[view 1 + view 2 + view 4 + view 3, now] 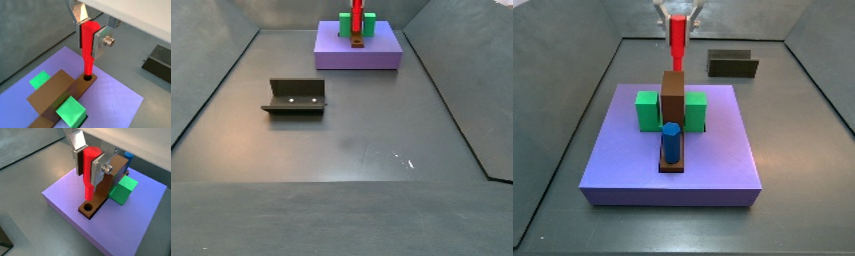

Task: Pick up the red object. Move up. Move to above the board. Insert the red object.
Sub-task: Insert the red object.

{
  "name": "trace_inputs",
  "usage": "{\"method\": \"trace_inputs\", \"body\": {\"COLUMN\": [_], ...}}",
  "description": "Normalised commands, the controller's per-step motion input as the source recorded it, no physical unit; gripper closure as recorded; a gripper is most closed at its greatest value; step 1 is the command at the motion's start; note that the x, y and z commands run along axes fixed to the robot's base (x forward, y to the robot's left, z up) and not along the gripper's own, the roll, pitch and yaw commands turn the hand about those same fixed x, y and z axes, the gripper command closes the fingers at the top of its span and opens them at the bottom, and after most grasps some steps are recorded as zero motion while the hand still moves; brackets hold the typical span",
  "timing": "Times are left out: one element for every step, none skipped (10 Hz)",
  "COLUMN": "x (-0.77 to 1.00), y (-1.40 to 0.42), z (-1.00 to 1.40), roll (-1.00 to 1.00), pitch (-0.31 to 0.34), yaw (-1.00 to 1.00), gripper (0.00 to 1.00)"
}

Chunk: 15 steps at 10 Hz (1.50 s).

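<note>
My gripper [90, 35] is shut on the upper part of the red object [87, 50], a thin upright red peg. The peg's lower tip hangs just above a round hole [87, 207] at one end of the brown block [101, 195]. The brown block lies on the board [63, 195], a large lavender slab. In a side view the gripper [677, 20] holds the red object [677, 42] over the far end of the brown block [673, 100] on the board [620, 150]. The fingers [101, 165] clamp the peg from both sides.
A short blue peg [671, 140] stands in the near end of the brown block. Green blocks [647, 110] [695, 110] flank the block. A dark L-shaped bracket [732, 63] sits behind the board. The fixture [295, 96] stands on the floor, apart from the board [358, 55].
</note>
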Motion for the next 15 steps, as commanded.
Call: {"method": "trace_inputs", "body": {"x": [0.02,0.09,0.1,0.0,0.05,0.0,0.0,0.0,0.0,0.15,0.09,0.03,0.0,0.0,0.0], "y": [0.0,0.0,0.08,0.0,0.0,0.0,0.0,0.0,0.0,0.0,0.0,0.0,0.0,0.0,0.0], "z": [-0.13,-0.05,-0.02,0.0,-0.11,-0.11,-0.22,-0.21,-0.21,-0.16,-0.15,-0.14,-0.15,-0.13,-0.12], "roll": [0.0,0.02,0.11,0.19,0.2,0.2,0.15,0.15,0.05,0.02,0.01,0.03,0.01,0.01,0.02], "pitch": [-0.049,0.0,0.0,0.0,-0.041,0.0,-0.14,-0.18,-0.083,0.0,0.0,0.0,0.0,0.0,0.0], "yaw": [0.0,0.0,0.0,0.01,0.09,0.14,0.12,0.12,0.0,0.0,-0.03,-0.01,-0.03,0.0,0.0], "gripper": [1.0,1.0,1.0,1.0,1.0,1.0,1.0,1.0,1.0,1.0,1.0,1.0,1.0,1.0,1.0]}}
